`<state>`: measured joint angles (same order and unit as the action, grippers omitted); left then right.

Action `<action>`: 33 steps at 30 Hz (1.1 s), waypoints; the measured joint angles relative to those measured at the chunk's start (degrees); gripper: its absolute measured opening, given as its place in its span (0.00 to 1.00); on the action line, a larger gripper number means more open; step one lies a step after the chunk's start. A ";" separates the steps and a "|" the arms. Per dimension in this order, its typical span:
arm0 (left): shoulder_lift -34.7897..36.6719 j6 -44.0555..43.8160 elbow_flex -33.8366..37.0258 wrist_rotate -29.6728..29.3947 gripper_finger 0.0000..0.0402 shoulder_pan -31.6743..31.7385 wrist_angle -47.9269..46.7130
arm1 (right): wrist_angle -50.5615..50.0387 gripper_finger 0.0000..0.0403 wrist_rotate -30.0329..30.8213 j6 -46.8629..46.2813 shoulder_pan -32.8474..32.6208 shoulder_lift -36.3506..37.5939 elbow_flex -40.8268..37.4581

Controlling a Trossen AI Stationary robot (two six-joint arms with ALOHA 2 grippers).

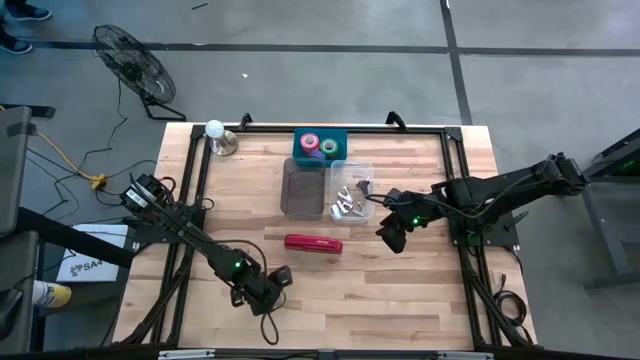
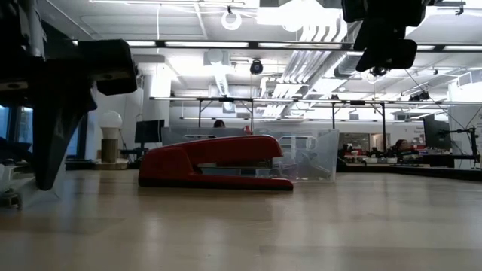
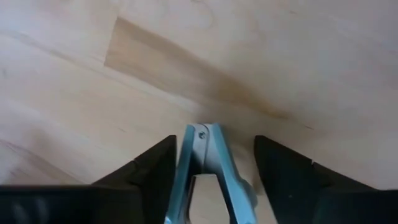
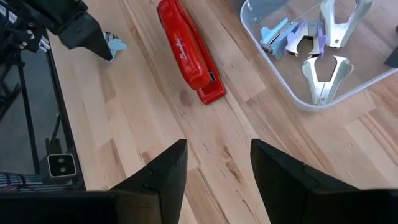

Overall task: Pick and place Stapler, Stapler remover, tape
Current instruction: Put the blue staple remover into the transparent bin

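- A grey concrete floor [image 1: 330, 25] crossed by dark lines lies around the wooden counter [image 1: 330, 290].
- A black floor fan [image 1: 135, 65] stands on it beyond the counter's far left corner.
- Long ceiling strip lights [image 2: 203, 44] and white ducts [image 2: 218, 75] run overhead.
- A yellow cable [image 1: 60, 155] trails across the floor.

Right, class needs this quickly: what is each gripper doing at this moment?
Left gripper: fingers on either side of a light blue staple remover on the table; a firm grip cannot be told.
Right gripper: open, empty, hovering above the wood near the red stapler.
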<state>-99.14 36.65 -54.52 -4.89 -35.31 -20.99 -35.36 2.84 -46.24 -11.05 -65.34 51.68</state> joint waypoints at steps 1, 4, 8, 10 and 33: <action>-0.02 -1.01 0.02 -0.06 0.50 0.00 -0.18 | 0.00 0.42 0.04 0.00 0.00 0.00 0.00; -0.02 -3.51 0.06 0.10 0.42 0.03 -0.76 | 0.00 0.42 0.04 -0.13 0.00 0.00 0.00; -0.04 -4.14 0.04 0.15 0.33 0.04 -1.78 | 0.03 0.42 0.04 -0.31 0.00 0.00 0.00; -0.04 -5.00 0.04 0.05 0.30 0.04 -2.35 | 0.03 0.42 0.04 -0.35 0.00 0.00 0.00; -0.08 -5.66 0.11 -0.80 0.22 0.07 -3.27 | 0.02 0.42 0.01 -1.77 0.00 0.00 0.00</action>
<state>-99.22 30.98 -54.41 -5.69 -35.24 -24.25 -35.34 2.85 -48.01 -11.05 -65.34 51.68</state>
